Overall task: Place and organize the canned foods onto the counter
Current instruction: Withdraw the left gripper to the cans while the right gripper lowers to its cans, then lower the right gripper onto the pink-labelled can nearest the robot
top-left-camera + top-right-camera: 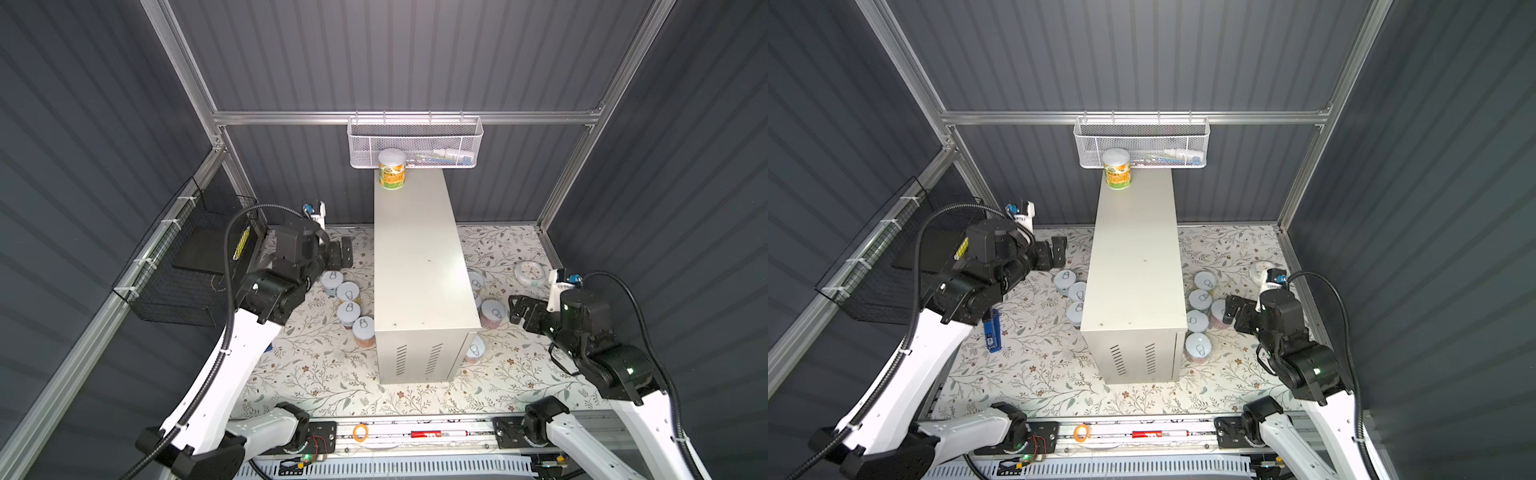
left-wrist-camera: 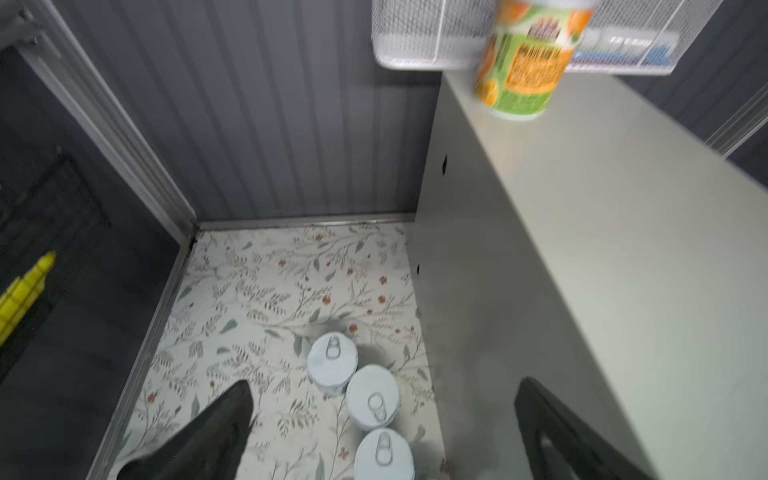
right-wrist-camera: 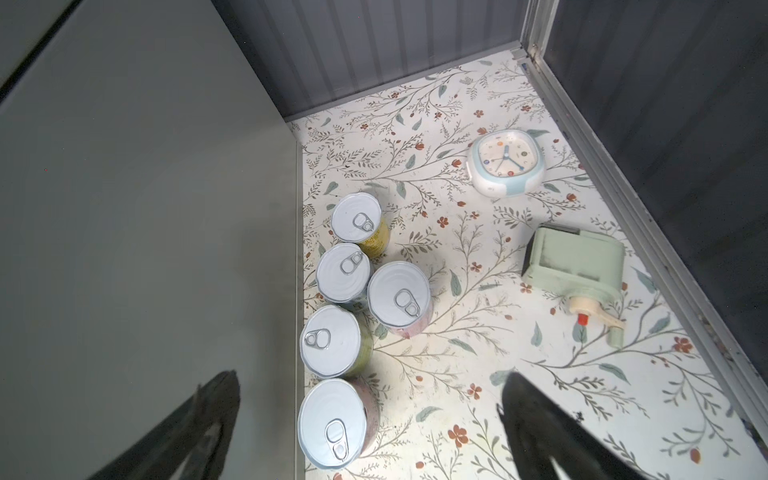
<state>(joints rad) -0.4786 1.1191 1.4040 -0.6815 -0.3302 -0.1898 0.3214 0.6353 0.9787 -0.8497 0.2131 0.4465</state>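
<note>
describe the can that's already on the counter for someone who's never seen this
Find the tall cream counter standing on the floral mat. At its far end, by the white mesh basket, stands an orange-and-green can. It is the only can up top; the other cans sit on the mat.

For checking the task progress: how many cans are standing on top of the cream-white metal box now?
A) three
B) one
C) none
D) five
B: only the orange-and-green can stands on the counter, at its far end; the other cans are down on the floral mat.
</note>
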